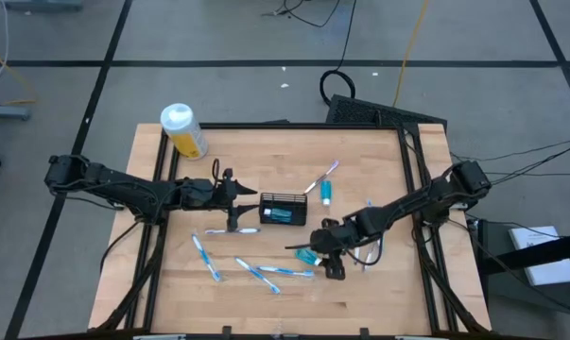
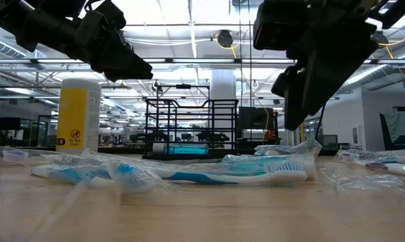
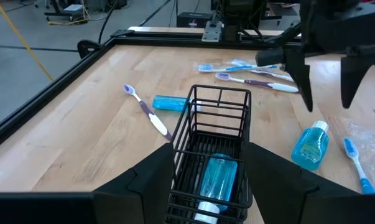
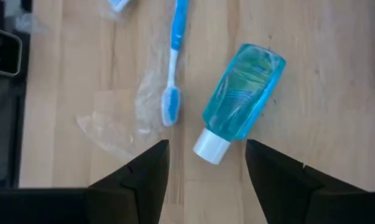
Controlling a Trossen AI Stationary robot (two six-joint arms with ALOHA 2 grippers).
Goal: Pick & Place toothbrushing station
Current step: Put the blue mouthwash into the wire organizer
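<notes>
1. We see the left hand point(image 1: 235, 196) on the left half of the bench point(image 1: 360, 293), its fingers spread apart and holding nothing. It sits just to the left of the basket point(image 1: 284, 208), and in its own wrist view the two dark fingers stand on either side of the basket's near end.
2. To the far left, at the back corner of the bench, stands a yellow bottle point(image 1: 183, 131) with a white cap, well apart from everything else.
3. Toward the front left lie several blue-and-white toothbrushes point(image 1: 205, 257) in clear wrappers, spread out flat between the left hand and the front edge.
4. The black wire basket stands upright near the middle of the bench. Inside it lies one teal bottle point(image 3: 216, 178), white cap toward the left hand.
5. Just behind and to the right of the basket we see a purple-handled toothbrush point(image 1: 322, 177) lying at a slant, and beside it another small teal bottle point(image 1: 326, 194).
6. The right hand point(image 1: 324, 258) hangs over the front right of the bench, fingers open and empty. Directly below it lies a teal bottle point(image 4: 242, 101) with a white cap, flat on the wood, not touched by either finger.
7. Beside that bottle lies a blue toothbrush point(image 4: 174, 68) on a crumpled clear wrapper point(image 4: 126, 121).
</notes>
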